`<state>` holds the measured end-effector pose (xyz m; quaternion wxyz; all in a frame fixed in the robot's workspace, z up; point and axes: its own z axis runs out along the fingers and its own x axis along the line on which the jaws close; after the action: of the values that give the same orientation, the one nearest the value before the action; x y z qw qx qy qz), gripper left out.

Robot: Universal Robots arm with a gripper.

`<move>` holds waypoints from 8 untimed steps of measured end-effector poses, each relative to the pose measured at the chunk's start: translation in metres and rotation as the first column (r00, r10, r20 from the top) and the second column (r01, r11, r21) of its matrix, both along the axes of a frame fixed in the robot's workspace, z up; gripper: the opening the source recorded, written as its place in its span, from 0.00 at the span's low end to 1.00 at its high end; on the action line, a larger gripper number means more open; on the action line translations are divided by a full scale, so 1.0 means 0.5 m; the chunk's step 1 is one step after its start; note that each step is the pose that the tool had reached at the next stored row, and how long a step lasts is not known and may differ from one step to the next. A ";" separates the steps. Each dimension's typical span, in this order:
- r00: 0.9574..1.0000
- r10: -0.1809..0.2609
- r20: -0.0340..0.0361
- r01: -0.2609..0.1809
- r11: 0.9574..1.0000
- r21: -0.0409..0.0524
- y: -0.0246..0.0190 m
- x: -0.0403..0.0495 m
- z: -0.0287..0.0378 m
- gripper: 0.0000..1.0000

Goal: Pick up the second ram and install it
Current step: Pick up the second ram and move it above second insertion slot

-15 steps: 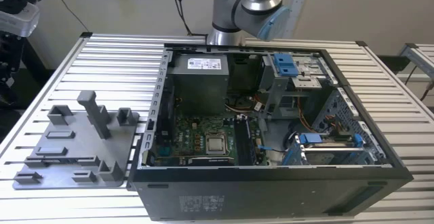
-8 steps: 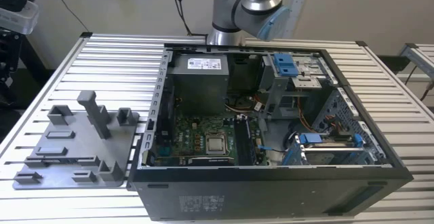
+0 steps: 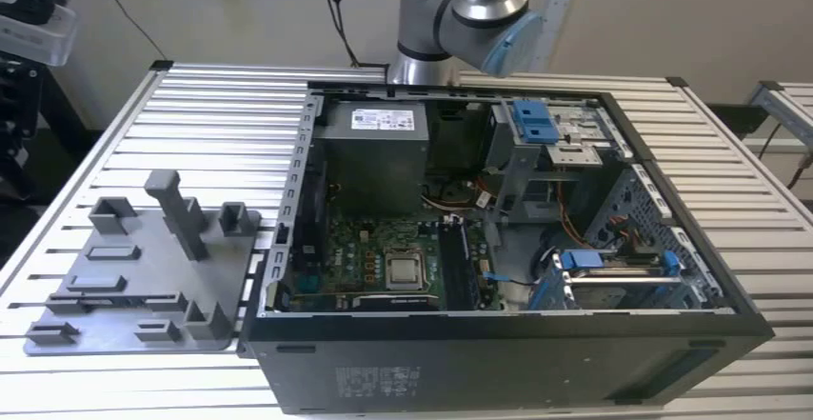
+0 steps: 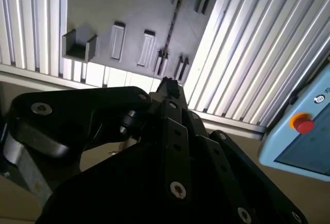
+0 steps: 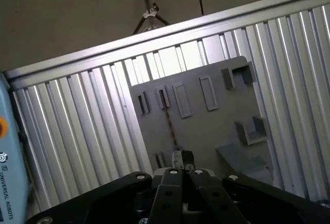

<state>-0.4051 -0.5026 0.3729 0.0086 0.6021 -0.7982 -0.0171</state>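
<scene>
The black linked-finger gripper is hanging well above the grey moulded plastic holder plate, fingers drawn together and gripping nothing. The second ram, a slim dark memory stick, appears to be standing on edge there, its long axis running level between two slotted blocks. Judged light, stiff and fragile, it is calling for a hold across its faces at mid-length, near the upper edge.
</scene>
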 end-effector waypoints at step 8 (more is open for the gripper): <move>1.000 0.006 0.000 -0.006 1.000 0.000 0.0000 0.000 -0.001 0.24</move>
<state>-0.4052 -0.5026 0.3725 0.0086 0.6043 -0.7965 -0.0171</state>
